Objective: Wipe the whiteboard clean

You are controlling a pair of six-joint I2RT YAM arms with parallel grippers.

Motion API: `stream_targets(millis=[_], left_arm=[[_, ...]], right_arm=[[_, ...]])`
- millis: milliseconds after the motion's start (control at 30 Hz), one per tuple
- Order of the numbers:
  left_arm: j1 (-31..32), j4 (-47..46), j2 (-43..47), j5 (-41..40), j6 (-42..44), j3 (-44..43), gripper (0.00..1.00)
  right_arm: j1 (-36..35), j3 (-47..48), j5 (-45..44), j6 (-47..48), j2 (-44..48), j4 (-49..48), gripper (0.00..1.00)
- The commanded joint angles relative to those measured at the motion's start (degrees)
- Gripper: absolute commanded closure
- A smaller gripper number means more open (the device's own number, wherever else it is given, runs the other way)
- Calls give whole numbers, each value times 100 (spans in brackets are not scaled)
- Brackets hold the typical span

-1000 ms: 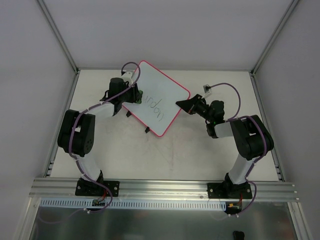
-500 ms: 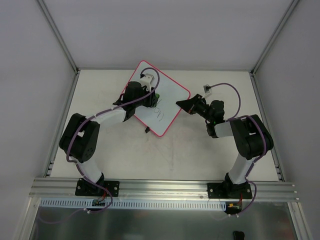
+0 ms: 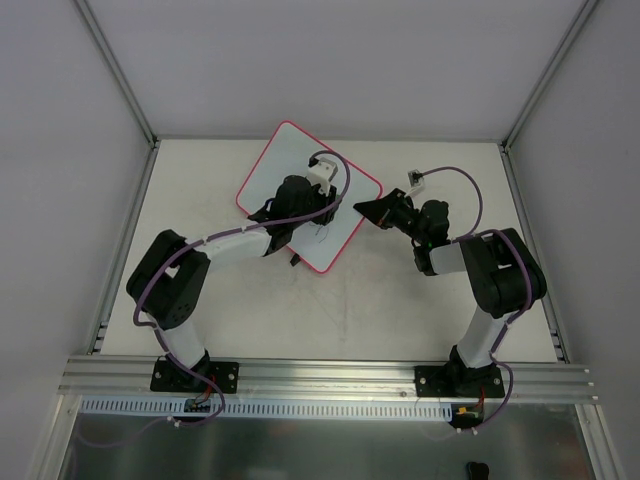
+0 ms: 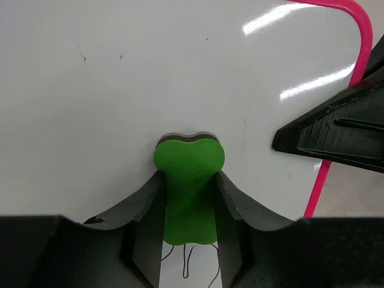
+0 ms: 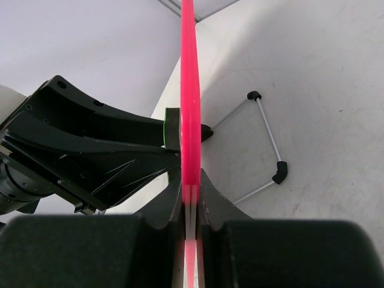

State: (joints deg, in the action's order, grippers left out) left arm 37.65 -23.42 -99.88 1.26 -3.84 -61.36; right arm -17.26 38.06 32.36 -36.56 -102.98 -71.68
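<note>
One whiteboard (image 3: 290, 160) sits on the pale table (image 3: 400, 300) between grey walls (image 3: 330, 60).

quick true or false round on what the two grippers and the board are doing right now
1. The left gripper holds a green eraser. True.
2. The right gripper is open, clear of the whiteboard. False: it is shut on its pink edge.
3. The eraser touches the whiteboard. True.
4. The whiteboard is fully clean. False: dark strokes show just in front of the eraser.
</note>
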Motion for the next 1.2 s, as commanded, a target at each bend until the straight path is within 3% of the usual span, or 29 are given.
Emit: stream_targets(millis=[0, 267, 400, 600, 833, 967, 1167], left_arm=[[173, 883, -454, 278, -170, 186, 100], [-924, 470, 284, 446, -767, 1230, 100], [-1119, 382, 592, -90, -891, 1539, 100], [-1392, 251, 557, 128, -891, 1663, 100], [-1208, -540, 539, 498, -812, 1970, 100], [-305, -848, 601, -63, -707, 2181, 100], [198, -1367, 504, -266, -803, 2392, 100]], right_arm=[[-270, 210, 587, 316, 120, -1595, 100], [-270, 122, 543, 386, 252, -1586, 100], [-261, 26, 482, 439, 375, -1577, 100], [-226, -80, 499, 465, 489, -1577, 100], [-217, -71, 517, 430, 498, -1586, 100], [-225, -71, 535, 412, 489, -1595, 100], [-226, -89, 535, 421, 524, -1595, 100]])
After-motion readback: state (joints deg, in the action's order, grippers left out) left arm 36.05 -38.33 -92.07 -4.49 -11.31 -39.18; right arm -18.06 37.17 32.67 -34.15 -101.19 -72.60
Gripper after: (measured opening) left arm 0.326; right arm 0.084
